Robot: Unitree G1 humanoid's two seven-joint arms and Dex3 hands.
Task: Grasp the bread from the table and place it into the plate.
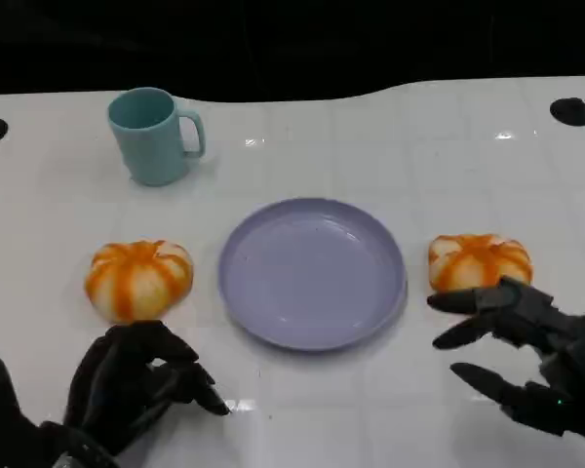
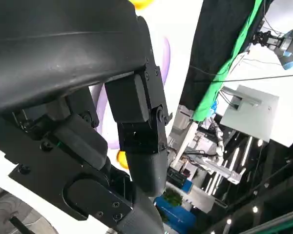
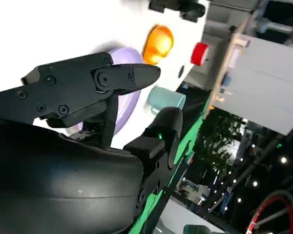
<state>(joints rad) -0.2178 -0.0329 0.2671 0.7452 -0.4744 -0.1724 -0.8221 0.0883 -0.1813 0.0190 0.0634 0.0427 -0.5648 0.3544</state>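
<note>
Black right hand (image 1: 526, 346) is hovering at the near right of the counter (image 1: 390, 127), fingers spread apart and holding nothing, tips reaching toward the right bread (image 1: 480, 261). Closest fingers are sitting just beside the bun's near edge; can't tell whether they're touching it. Looks like a pre-grasp pose: opened wide enough to go around the bun, my read.

Left hand (image 1: 136, 385) is sitting at the near left, fingers curled in on nothing, just short of the left bread (image 1: 138, 279) and not touching it. Probably parked, since the right one is doing the reaching.

Both buns are orange with pale stripes, pumpkin-shaped, lying on the counter either side of the lavender plate (image 1: 312, 273), each near its rim but apart from it. Plate is holding nothing, so placing isn't done yet. It's sitting centred between the hands, which keeps the carry short from either side.

Teal mug (image 1: 154, 135) is standing upright further back on the left, handle to the right, well out of the path.

Right wrist view is showing that hand's fingers (image 3: 112, 78) over the plate edge, with the far bun and mug beyond.

No brands, labels or readable writing anywhere.
</note>
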